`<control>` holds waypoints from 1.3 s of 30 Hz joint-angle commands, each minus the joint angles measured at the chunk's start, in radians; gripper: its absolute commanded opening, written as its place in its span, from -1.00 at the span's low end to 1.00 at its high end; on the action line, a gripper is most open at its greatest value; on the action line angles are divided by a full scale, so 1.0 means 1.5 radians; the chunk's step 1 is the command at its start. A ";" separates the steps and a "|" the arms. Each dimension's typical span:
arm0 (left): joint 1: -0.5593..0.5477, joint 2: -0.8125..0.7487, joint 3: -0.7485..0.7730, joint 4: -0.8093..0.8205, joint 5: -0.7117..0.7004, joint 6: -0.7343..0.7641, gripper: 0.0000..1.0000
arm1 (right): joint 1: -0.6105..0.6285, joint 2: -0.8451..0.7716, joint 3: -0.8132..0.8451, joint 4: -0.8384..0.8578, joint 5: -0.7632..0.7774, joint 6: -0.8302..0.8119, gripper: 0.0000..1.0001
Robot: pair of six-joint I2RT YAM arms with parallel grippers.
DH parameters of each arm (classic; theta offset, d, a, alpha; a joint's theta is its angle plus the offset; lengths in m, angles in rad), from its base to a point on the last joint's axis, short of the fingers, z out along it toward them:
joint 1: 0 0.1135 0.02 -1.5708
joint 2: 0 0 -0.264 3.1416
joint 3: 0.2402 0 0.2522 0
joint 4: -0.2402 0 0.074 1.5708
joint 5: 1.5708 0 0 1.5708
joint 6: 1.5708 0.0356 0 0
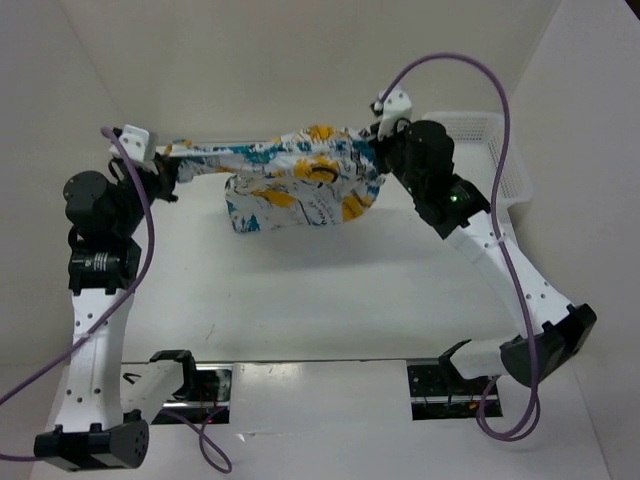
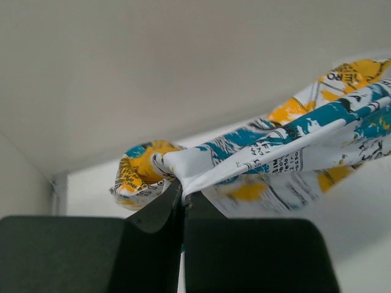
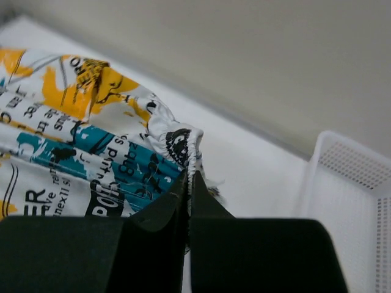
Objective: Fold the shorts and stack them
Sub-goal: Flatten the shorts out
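Above the far edge of the table point(image 1: 330, 290), the shorts point(image 1: 300, 185) hang between left gripper point(image 2: 183, 194) and right gripper point(image 3: 190, 183), each clamped on a corner; light, limp cloth, probably best gripped at its hems.

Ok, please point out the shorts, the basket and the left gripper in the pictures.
shorts point(image 1: 300, 190), top external view, the hanging printed middle.
basket point(image 3: 351, 168), right wrist view, its mesh wall.
left gripper point(image 2: 183, 195), left wrist view, between its fingertips, pinching a shorts edge.
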 commanded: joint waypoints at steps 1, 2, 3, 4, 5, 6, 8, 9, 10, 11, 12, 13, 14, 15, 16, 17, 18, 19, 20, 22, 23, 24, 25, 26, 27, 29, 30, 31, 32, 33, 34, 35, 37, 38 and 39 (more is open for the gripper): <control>0.009 -0.087 -0.063 -0.155 0.011 0.003 -1.00 | -0.029 -0.073 -0.125 -0.072 -0.025 -0.136 -1.00; 0.001 -0.109 -0.100 -0.182 0.024 0.003 -0.97 | -0.029 -0.088 -0.188 -0.095 -0.071 -0.154 -0.96; 0.001 -0.131 -0.115 -0.268 0.066 0.003 -0.76 | -0.029 -0.100 -0.213 -0.119 -0.100 -0.188 -0.87; -0.006 -0.172 -0.126 -0.313 0.093 0.003 -0.53 | -0.029 -0.118 -0.251 -0.191 -0.132 -0.213 -0.69; -0.006 -0.191 -0.137 -0.354 0.119 0.003 -0.02 | -0.029 -0.126 -0.263 -0.230 -0.164 -0.238 -0.07; -0.012 -0.207 -0.154 -0.425 0.170 0.003 0.33 | -0.029 -0.132 -0.275 -0.265 -0.209 -0.261 0.35; -0.012 -0.244 -0.167 -0.469 0.207 0.003 0.68 | -0.029 -0.150 -0.298 -0.329 -0.217 -0.325 0.94; -0.012 -0.252 -0.174 -0.469 0.214 0.003 0.74 | -0.029 -0.156 -0.298 -0.329 -0.190 -0.340 0.99; -0.012 -0.252 -0.181 -0.469 0.214 0.003 0.74 | -0.029 -0.162 -0.306 -0.329 -0.174 -0.358 0.99; -0.012 -0.252 -0.181 -0.469 0.204 0.003 0.78 | -0.029 -0.169 -0.306 -0.329 -0.159 -0.358 0.99; -0.012 -0.252 -0.181 -0.444 0.193 0.003 0.78 | -0.029 -0.169 -0.300 -0.323 -0.148 -0.358 0.99; -0.012 -0.231 -0.181 -0.430 0.165 0.003 0.78 | -0.029 -0.169 -0.285 -0.323 -0.148 -0.358 0.99; -0.012 -0.218 -0.181 -0.416 0.149 0.003 0.78 | -0.029 -0.162 -0.278 -0.323 -0.148 -0.346 0.99; -0.012 -0.188 -0.181 -0.408 0.133 0.003 0.78 | -0.029 -0.161 -0.272 -0.323 -0.162 -0.333 0.99; -0.012 -0.171 -0.181 -0.398 0.097 0.003 0.78 | -0.029 -0.161 -0.272 -0.312 -0.170 -0.303 0.99; -0.012 -0.151 -0.202 -0.392 0.081 0.003 0.75 | -0.029 -0.152 -0.272 -0.287 -0.179 -0.287 0.99; -0.012 -0.108 -0.211 -0.385 0.066 0.003 0.75 | -0.029 -0.145 -0.282 -0.274 -0.187 -0.271 0.89; -0.012 -0.085 -0.217 -0.385 0.046 0.003 0.71 | -0.029 -0.139 -0.288 -0.264 -0.205 -0.256 0.83; -0.012 -0.064 -0.217 -0.385 0.046 0.003 0.71 | -0.029 -0.139 -0.295 -0.243 -0.212 -0.223 0.75; -0.012 -0.015 -0.233 -0.385 0.031 0.003 0.63 | -0.029 -0.119 -0.326 -0.229 -0.228 -0.195 0.53; -0.012 -0.007 -0.240 -0.361 0.011 0.003 0.63 | -0.029 -0.119 -0.340 -0.221 -0.228 -0.161 0.49; -0.012 0.003 -0.251 -0.346 -0.004 0.003 0.63 | -0.029 -0.111 -0.373 -0.205 -0.235 -0.147 0.45; -0.012 0.010 -0.274 -0.323 -0.022 0.003 0.63 | -0.029 -0.111 -0.393 -0.196 -0.242 -0.135 0.41; -0.012 0.021 -0.283 -0.323 -0.050 0.003 0.63 | -0.029 -0.111 -0.411 -0.187 -0.242 -0.122 0.41; -0.012 0.052 -0.283 -0.323 -0.057 0.003 0.63 | -0.029 -0.104 -0.443 -0.170 -0.253 -0.096 0.37; -0.012 0.114 -0.292 -0.339 -0.057 0.003 0.57 | -0.029 -0.095 -0.464 -0.147 -0.257 -0.081 0.35; -0.012 0.131 -0.299 -0.339 -0.057 0.003 0.51 | -0.029 -0.075 -0.464 -0.111 -0.239 -0.063 0.29; -0.012 0.146 -0.299 -0.325 -0.057 0.003 0.48 | -0.029 -0.061 -0.464 -0.103 -0.239 -0.054 0.25; -0.003 0.168 -0.307 -0.311 -0.063 0.003 0.48 | -0.029 -0.048 -0.454 -0.103 -0.259 -0.054 0.25; -0.003 0.175 -0.313 -0.297 -0.063 0.003 0.48 | -0.029 -0.020 -0.448 -0.103 -0.269 -0.048 0.25; 0.005 0.182 -0.313 -0.273 -0.063 0.003 0.48 | -0.029 -0.005 -0.447 -0.103 -0.275 -0.041 0.25; 0.012 0.199 -0.313 -0.264 -0.063 0.003 0.48 | -0.029 0.007 -0.439 -0.092 -0.281 -0.034 0.25; 0.019 0.225 -0.313 -0.256 -0.063 0.003 0.50 | -0.029 0.042 -0.446 -0.072 -0.281 -0.034 0.25; 0.019 0.232 -0.313 -0.238 -0.075 0.003 0.50 | -0.029 0.050 -0.453 -0.061 -0.281 -0.034 0.25; 0.025 0.232 -0.313 -0.238 -0.081 0.003 0.50 | -0.029 0.065 -0.453 -0.046 -0.281 -0.034 0.25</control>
